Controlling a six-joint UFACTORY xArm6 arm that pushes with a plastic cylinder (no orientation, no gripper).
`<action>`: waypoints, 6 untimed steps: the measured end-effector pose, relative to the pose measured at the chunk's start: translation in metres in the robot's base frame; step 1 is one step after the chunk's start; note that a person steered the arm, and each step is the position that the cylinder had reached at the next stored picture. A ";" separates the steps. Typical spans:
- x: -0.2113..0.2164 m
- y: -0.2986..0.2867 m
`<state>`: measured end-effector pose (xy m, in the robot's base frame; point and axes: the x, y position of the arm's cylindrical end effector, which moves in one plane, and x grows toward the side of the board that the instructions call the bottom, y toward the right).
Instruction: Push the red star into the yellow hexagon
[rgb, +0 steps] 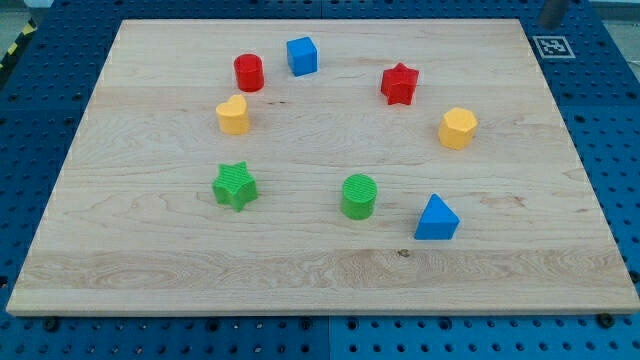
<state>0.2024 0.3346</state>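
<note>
So my tip is just in shot at the top edge, just beyond the board's top-right corner. The red star (399, 84) is upper right of the board, and the yellow hexagon (457, 128) is just down-right of it, near but not touching. I reckon the push starts from the star's upper-left side.

Eight small coloured blocks sat in a loose ring on a pale wooden board (150, 270). A red star block (399, 84) lay at upper right, apart from a yellow hexagon block (457, 128) just below it to the right. My tip showed only as a grey stub (552, 11) at the top right edge.
</note>
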 end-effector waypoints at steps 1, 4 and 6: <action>0.000 0.000; 0.057 -0.034; 0.055 -0.168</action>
<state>0.2571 0.1668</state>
